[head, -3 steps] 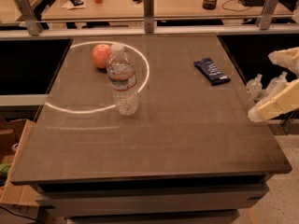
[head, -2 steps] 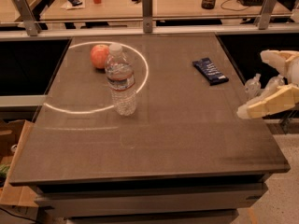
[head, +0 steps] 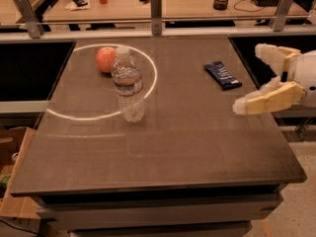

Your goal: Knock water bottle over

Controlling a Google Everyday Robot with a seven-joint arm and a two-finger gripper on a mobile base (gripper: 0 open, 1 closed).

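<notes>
Standing water bottle (head: pixel 128 85), wording seemingly illegible; gripper (head: pixel 247 78) spread far right.

Flat bar (head: pixel 222 75) between right-edge gripper (head: pixel 248 79) and bottle (head: pixel 129 85)

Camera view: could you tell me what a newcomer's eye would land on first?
The water bottle stands upright left of the middle of the table, on a bright ring of light, a red apple just behind it. The gripper hovers open at the table's right edge, beside a dark snack bar, far from the bottle.
</notes>
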